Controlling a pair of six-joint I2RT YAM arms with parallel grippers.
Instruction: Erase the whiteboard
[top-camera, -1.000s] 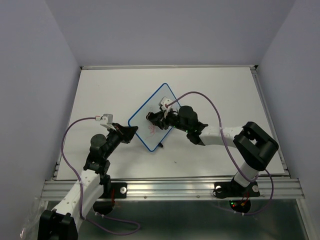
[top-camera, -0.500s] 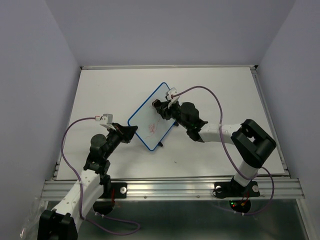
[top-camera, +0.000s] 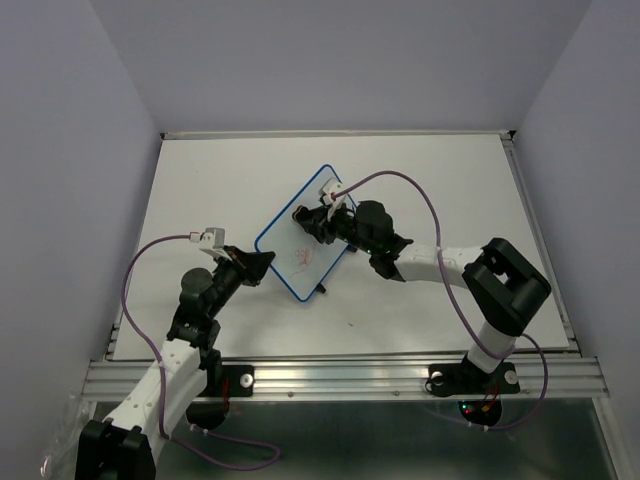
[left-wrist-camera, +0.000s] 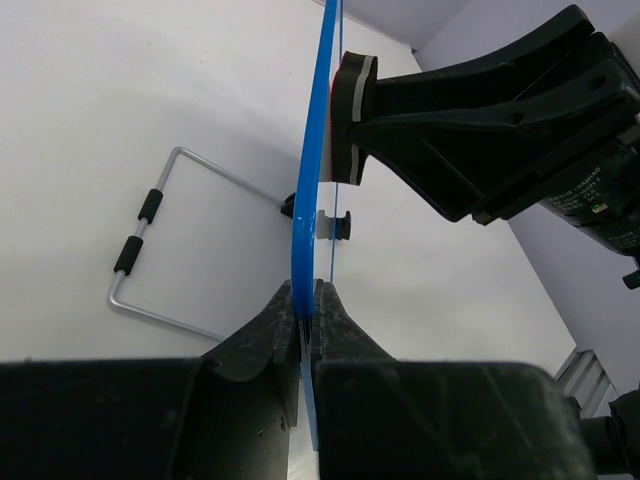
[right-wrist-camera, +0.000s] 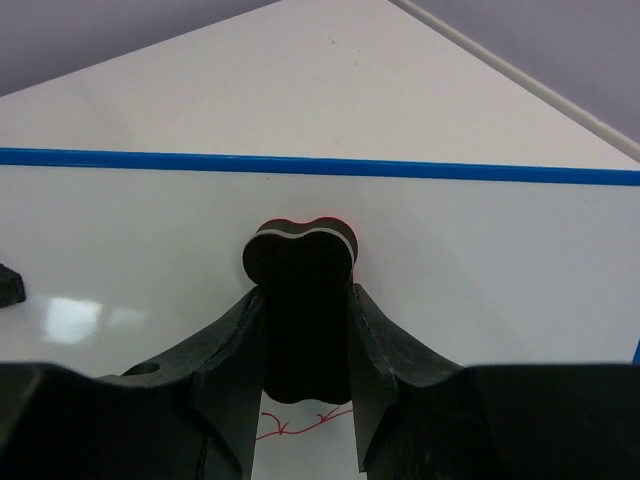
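Nothing's reading clearly: tiny white print (left-wrist-camera: 578, 197) on the right gripper (left-wrist-camera: 372, 120) is blurring out, whiteboard (top-camera: 285, 240) scribbles (top-camera: 303, 258) aren't forming characters.

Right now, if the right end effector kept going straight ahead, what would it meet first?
The whiteboard: the eraser in the right end effector looks pressed against its face.

Shiny board among dull plastics.
The whiteboard (top-camera: 290, 240) has a smooth, glossy white face that catches a patch of glare, and its edge is smooth blue plastic. The eraser (right-wrist-camera: 300, 262) looks matt black, backed with thin red and pale layers. The right gripper (right-wrist-camera: 305, 292) has jaws of dull black plastic. The wire stand (left-wrist-camera: 128, 255) is bare silvery metal with black sleeves, and the tabletop (top-camera: 420, 170) is matt white.
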